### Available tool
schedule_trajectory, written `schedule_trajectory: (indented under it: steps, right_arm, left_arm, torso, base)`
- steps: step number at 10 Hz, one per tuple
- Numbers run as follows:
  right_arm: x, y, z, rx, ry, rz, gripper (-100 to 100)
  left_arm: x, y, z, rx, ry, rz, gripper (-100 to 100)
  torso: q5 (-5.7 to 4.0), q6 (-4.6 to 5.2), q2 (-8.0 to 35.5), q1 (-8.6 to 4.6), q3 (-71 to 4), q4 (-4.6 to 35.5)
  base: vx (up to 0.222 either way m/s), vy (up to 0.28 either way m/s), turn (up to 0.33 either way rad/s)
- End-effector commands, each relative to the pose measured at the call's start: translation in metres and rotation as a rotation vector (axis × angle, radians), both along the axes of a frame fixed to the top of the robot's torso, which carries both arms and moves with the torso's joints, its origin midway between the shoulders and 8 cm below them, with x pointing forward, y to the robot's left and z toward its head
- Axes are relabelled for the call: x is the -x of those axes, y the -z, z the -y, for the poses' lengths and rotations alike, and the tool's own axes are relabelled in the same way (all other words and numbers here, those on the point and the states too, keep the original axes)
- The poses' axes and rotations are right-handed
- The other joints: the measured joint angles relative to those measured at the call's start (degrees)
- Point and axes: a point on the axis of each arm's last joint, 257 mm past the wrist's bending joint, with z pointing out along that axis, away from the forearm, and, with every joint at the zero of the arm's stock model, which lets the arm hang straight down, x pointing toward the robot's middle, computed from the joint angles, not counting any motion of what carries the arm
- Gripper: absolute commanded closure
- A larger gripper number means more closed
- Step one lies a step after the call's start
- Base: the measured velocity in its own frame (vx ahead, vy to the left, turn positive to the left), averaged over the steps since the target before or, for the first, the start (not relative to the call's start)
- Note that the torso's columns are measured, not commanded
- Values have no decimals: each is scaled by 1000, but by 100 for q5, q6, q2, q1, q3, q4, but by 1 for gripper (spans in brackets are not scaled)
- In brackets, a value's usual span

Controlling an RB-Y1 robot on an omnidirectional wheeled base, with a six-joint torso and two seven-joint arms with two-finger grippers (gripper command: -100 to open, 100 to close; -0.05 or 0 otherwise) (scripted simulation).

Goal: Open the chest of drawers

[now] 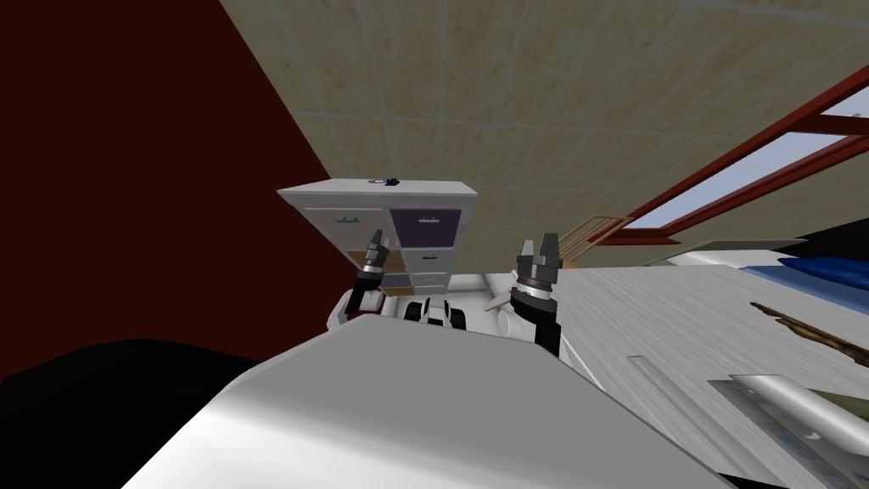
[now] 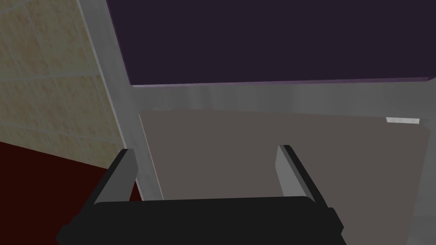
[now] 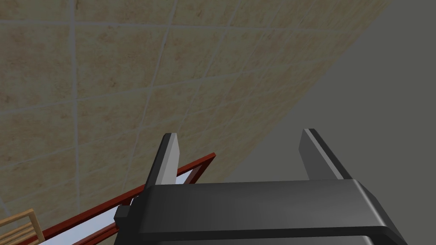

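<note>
Chest of drawers (image 1: 379, 222) stood pale grey against the tiled wall (image 1: 475, 93), close beside a dark red wall (image 1: 127, 170) and just ahead of both raised arms; its fronts differed in colour, with a purple drawer front (image 1: 426, 225) in the upper row, greyer fronts beneath it and tan panels lower down; a small dark object (image 1: 386, 181) sat on its top.

Left gripper (image 1: 376, 247) was held up before the chest's upper row, to one side of the purple front. In the left wrist view its fingers (image 2: 284, 170) stood spread wide apart and pointed at a grey-brown drawer front (image 2: 276, 140). A pale grey rail of the frame (image 2: 264, 97) separated that front from the purple one next to it. One finger lay across the frame's upright edge, where the chest ended and the tiled wall began; the other lay over the grey-brown front itself. A small white handle (image 2: 402, 120) showed near that front's far corner, well apart from both fingers. The gripper seemed very near the front, though whether any fingertip touched it I could not tell.

Right gripper (image 1: 539, 251) was raised well apart from the chest, on the other side of the body; its fingers (image 3: 168, 159) were likewise spread, closed on no object.
</note>
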Motion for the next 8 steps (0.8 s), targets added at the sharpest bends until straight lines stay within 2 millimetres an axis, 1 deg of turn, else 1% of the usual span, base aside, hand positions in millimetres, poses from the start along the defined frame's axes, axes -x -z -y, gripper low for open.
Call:
schedule_trajectory:
  steps: [1,2,5,6,7,8]
  right_arm:
    - [0,0,0,0,0,0,0]
    - [0,0,0,0,0,0,0]
    - [0,0,0,0,0,0,0]
    - [0,0,0,0,0,0,0]
    - [0,0,0,0,0,0,0]
    - [0,0,0,0,0,0,0]
  left_arm:
    - [-5,21,-2,-4,0,-32,-100]
    - [-6,29,-3,-5,-1,-45,-100]
    - [-9,52,-8,-7,-3,-81,-100]
    - [-10,60,-9,-7,-4,-92,-100]
    - [-10,60,-9,-7,-4,-92,-100]
    - [-11,68,-10,-7,-6,-104,-100]
  torso:
    - [1,0,2,1,0,0]
    - [0,1,4,-4,2,1]
    - [7,42,-23,-47,-9,-31]
    - [-1,34,-27,-55,-13,-25]
    - [-3,25,-25,-35,-14,-16]
    - [3,20,-24,-9,-13,-12]
  base:
    - [4,-75,6]
    - [14,-67,34]
    - [8,-68,13]
    - [-8,-87,-17]
    - [-8,-65,-6]
    - [7,-57,-4]
